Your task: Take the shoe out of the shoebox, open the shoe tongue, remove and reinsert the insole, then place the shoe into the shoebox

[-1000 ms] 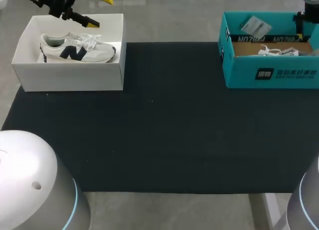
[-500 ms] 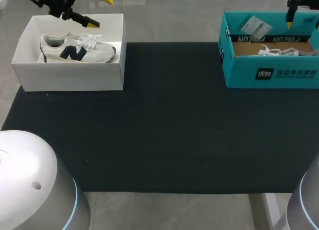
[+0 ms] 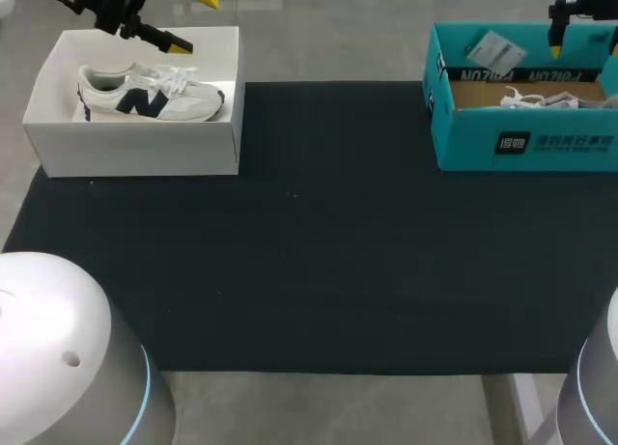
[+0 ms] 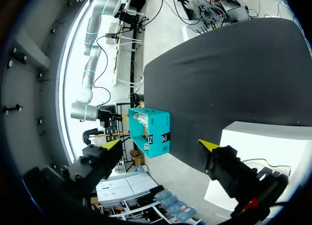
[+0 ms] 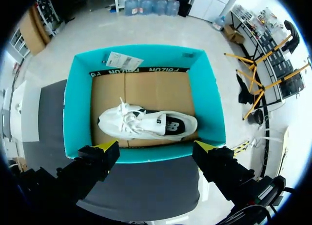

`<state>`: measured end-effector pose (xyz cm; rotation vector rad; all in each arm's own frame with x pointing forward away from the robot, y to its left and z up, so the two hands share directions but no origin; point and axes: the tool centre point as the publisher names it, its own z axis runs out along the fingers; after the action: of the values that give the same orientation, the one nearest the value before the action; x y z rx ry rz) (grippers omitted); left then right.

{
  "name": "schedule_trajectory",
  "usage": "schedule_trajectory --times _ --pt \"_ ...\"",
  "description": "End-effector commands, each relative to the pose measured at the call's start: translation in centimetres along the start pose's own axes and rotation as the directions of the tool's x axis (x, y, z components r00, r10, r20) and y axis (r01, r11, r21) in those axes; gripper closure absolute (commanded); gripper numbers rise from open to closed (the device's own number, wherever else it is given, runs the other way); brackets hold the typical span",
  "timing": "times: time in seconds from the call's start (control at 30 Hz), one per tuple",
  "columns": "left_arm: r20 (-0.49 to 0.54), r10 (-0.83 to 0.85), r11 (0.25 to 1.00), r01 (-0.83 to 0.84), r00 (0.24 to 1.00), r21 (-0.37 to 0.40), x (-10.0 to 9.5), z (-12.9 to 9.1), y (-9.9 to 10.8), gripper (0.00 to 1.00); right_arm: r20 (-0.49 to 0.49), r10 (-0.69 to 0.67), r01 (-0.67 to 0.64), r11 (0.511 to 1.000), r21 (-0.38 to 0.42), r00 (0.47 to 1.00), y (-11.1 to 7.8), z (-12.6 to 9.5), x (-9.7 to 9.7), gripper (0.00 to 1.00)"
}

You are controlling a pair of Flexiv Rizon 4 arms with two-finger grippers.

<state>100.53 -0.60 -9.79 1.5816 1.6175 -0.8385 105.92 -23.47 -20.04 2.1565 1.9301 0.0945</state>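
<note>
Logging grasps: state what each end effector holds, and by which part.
Nothing is held. The left end effector is open by the white shoebox; the right end effector is open above the teal shoebox.

The shoebox (image 5: pixel 210 103) ahead of the right jaws was teal, with a plain brown cardboard floor (image 5: pixel 146 91), a black band (image 5: pixel 141 70) with white lettering on its far inner wall, and a white tag (image 5: pixel 124 61) with dark print at that rim. The shoe (image 5: pixel 131 125) in it was white with white laces and a black side panel. The right jaws were black with bright yellow tips (image 5: pixel 106 146). Beside the left jaws, also black with yellow tips (image 4: pixel 208 145), the white box (image 3: pixel 135 146) held the other shoe (image 3: pixel 145 93), white with a navy logo and a greyish toe. The desk (image 3: pixel 338 252) was black.
</note>
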Motion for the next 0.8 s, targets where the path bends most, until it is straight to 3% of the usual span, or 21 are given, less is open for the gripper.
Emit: schedule_trajectory --times 0.03,0.2,0.43,0.8 --pt "-0.003 0.001 1.0 -0.001 1.0 0.001 0.0 0.0 0.1 0.0 0.0 0.0 0.0 1.0 -0.002 1.0 -0.1 0.0 0.0 0.0" --pt "-0.003 0.001 1.0 -0.001 1.0 0.001 0.0 0.0 0.1 0.0 0.0 0.0 0.0 1.0 -0.002 1.0 -0.1 0.0 0.0 0.0" --pt "-0.003 0.001 1.0 -0.001 1.0 0.001 0.0 0.0 0.1 0.0 -0.054 -0.128 0.132 0.989 0.074 0.99 -2.4 1.2 0.5 0.0" --pt "-0.003 0.001 1.0 -0.001 1.0 0.001 0.0 0.0 0.1 0.0 -0.076 -0.346 0.351 0.934 0.062 0.935 -6.2 -0.7 1.7 0.0"
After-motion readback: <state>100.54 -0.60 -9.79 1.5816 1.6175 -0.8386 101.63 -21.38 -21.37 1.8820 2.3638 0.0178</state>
